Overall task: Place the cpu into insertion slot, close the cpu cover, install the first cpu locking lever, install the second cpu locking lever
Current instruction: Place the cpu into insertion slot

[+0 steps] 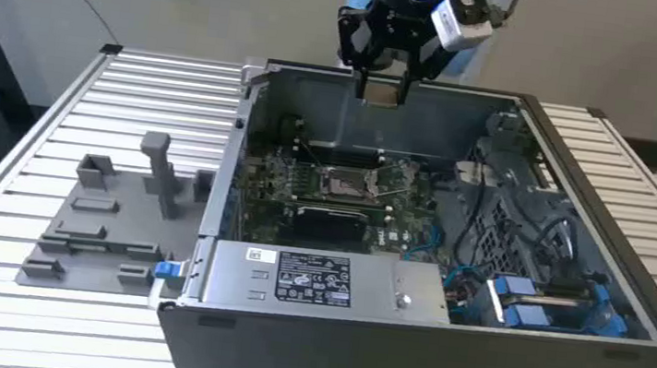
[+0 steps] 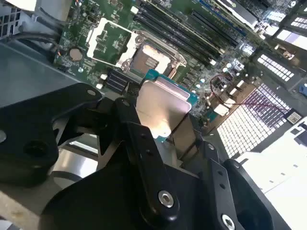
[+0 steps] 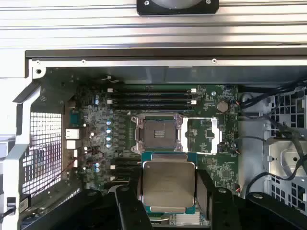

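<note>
One hand (image 3: 169, 194) clamps the cpu (image 3: 169, 184) by opposite edges, well clear above the uncovered insertion slot (image 3: 157, 133).

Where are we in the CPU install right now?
In hand: the cpu, clamped in the gripper above the case. Done: only the pickup. The insertion slot is empty and the cpu cover lies open beside it, so seating, closing and locking remain.

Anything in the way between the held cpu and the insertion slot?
No. In the exterior view, only bare air lies between the cpu in the gripper and the insertion slot; the first wrist view agrees.
</note>
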